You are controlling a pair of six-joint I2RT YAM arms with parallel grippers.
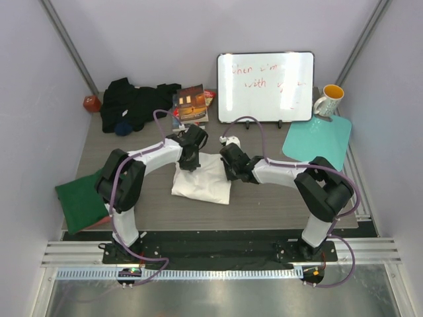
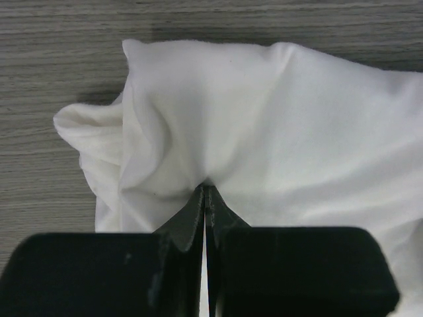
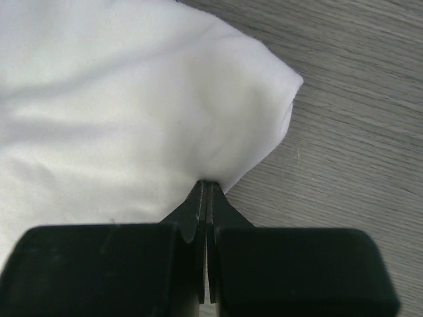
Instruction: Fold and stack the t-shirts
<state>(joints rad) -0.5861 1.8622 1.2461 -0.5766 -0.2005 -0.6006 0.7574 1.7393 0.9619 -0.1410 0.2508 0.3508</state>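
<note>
A white t-shirt (image 1: pixel 201 178) lies partly folded at the middle of the wooden table. My left gripper (image 1: pixel 189 160) is shut on its far left edge; in the left wrist view the cloth (image 2: pixel 264 125) bunches into the closed jaws of my left gripper (image 2: pixel 205 190). My right gripper (image 1: pixel 230 166) is shut on the shirt's far right edge, and in the right wrist view the cloth (image 3: pixel 145 99) is pinched at my right gripper (image 3: pixel 210 183). A black t-shirt (image 1: pixel 135 102) lies crumpled at the back left. A dark green t-shirt (image 1: pixel 80 198) lies folded at the left edge. A bit of a salmon pink shirt shows under it.
A whiteboard (image 1: pixel 266 86) stands at the back. Books (image 1: pixel 192 105) lie beside it. A teal mat (image 1: pixel 318 140) and a mug (image 1: pixel 328 100) are at the back right. A small red object (image 1: pixel 91 103) sits in the back left corner.
</note>
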